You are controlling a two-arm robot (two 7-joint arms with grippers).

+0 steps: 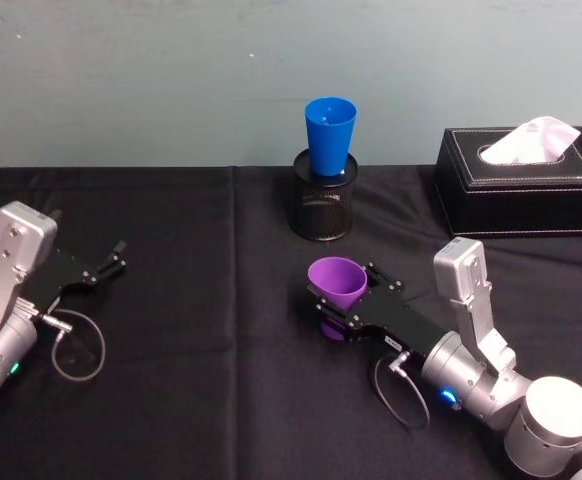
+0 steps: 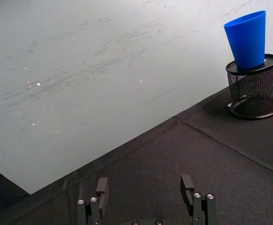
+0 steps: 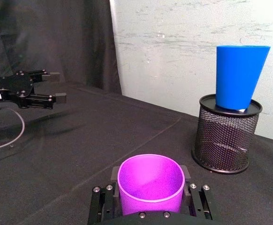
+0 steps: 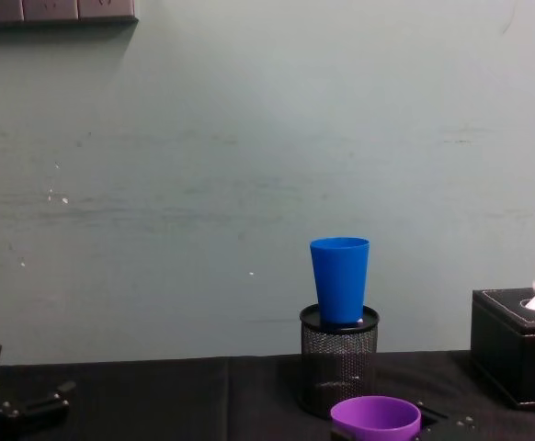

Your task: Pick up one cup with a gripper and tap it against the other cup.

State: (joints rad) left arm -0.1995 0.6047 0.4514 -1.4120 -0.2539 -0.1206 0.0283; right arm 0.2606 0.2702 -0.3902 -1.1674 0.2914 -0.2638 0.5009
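The right gripper (image 1: 343,296) is closed around the purple cup (image 1: 337,283), its fingers pressing on both sides of the cup body. The cup stands upright with its mouth up, in the near middle of the bench (image 1: 201,300). It looks a little raised from the black cloth, but I cannot tell this surely. So the picking step seems done.

The blue cup (image 1: 329,136) is farther back, well apart from the purple one. It sits upright on the closed top of a black mesh pen holder (image 1: 323,206), so it stands higher than the purple cup. The tap has most likely been made already. I judge that the right gripper is about to let go of the purple cup.

The left gripper (image 1: 99,268) rests at the left side of the bench, its fingers spread apart and holding nothing. A black tissue box (image 1: 521,180) stands at the far right.
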